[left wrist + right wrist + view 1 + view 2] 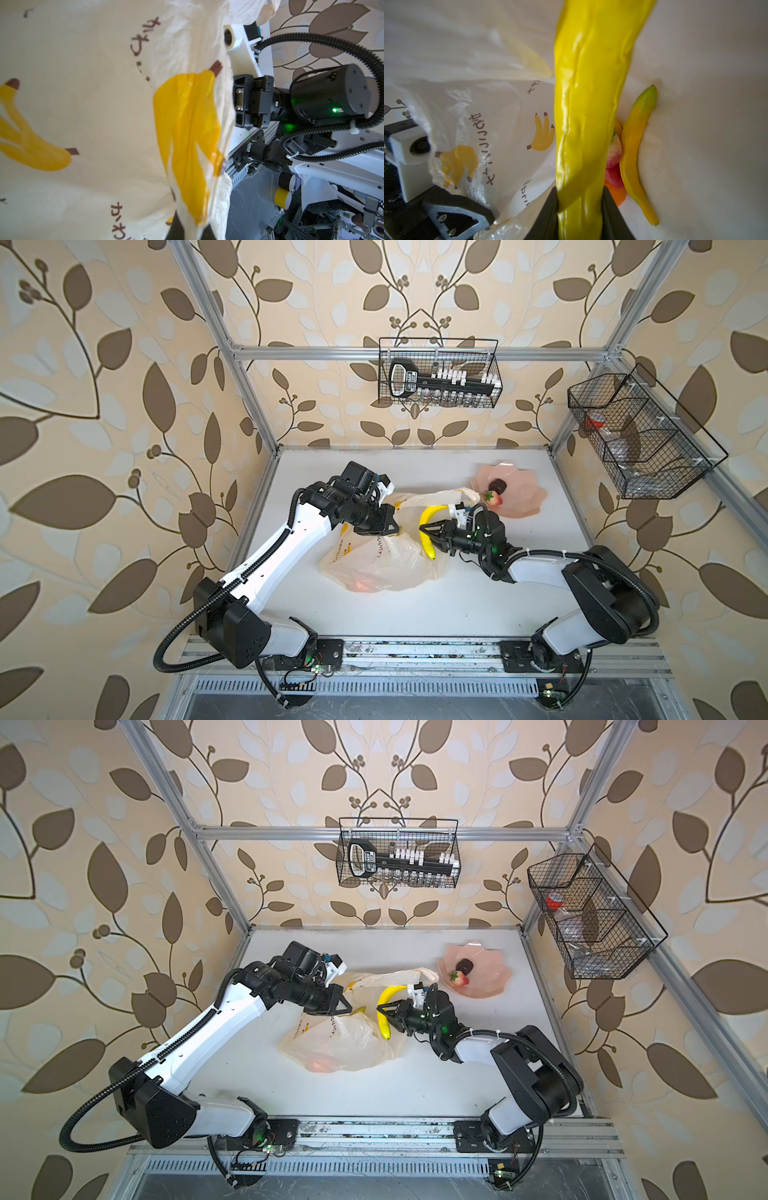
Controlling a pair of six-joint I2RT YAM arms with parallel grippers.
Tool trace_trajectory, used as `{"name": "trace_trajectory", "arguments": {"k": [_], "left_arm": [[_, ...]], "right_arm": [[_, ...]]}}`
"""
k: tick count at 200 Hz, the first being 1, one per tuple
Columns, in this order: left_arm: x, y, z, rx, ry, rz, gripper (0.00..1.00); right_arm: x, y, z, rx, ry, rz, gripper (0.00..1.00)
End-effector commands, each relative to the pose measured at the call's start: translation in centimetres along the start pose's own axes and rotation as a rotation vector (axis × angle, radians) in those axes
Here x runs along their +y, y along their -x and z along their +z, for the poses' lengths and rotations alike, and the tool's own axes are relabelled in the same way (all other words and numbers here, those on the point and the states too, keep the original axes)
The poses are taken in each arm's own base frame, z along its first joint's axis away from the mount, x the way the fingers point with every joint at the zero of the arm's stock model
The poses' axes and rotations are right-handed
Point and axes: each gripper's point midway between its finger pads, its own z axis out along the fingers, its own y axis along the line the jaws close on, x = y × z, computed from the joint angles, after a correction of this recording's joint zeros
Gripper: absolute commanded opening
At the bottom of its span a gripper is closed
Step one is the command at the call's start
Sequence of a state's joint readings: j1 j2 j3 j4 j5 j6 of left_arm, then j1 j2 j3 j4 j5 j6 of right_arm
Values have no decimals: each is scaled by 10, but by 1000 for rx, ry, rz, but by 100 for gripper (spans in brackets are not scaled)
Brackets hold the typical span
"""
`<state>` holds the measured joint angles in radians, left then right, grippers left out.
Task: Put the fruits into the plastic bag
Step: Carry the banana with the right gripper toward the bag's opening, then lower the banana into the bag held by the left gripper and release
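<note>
Banana (429, 548) held at the plastic bag (374, 572) mouth
The banana hangs mid-counter (457, 610) over the bag's open side, pinched across its middle by the right tool (428, 527). Its long axis runs back to front, crosswise to that tool, with the lower tip toward the front edge. The left tool (394, 526) is pressed together on the bag's rim, holding it up. Another banana (633, 158) lies inside.
</note>
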<state>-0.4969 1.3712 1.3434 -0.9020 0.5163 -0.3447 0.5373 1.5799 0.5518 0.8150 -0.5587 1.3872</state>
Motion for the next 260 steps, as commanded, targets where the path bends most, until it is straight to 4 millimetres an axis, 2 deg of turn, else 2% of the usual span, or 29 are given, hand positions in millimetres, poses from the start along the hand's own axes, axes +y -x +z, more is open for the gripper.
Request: {"name": "trace_trajectory", "arguments": {"k": [1,62,84,119,161,207,219,260], "left_arm": [[-9,4,-5,-21,-25,18,0],[-11,5,-6,-26,-30,22,0],[-12,5,-5,-27,-31,22,0],[-12,5,-6,-30,-29,22,0],[-12,5,-6,-36,-32,21,0],[-13,6,-7,-39,-32,21,0],[-12,6,-7,-38,-31,20,0],[-11,3,-7,-36,-29,22,0]], "right_arm": [[24,-3,18,23,85,2,10],[24,-39,71,137,52,16,8],[18,-54,88,172,15,38,9],[11,-78,110,254,-55,28,18],[6,-77,115,258,-98,45,29],[2,-83,118,287,-120,51,30],[1,-83,118,289,-120,52,33],[5,-84,117,295,-107,44,58]]}}
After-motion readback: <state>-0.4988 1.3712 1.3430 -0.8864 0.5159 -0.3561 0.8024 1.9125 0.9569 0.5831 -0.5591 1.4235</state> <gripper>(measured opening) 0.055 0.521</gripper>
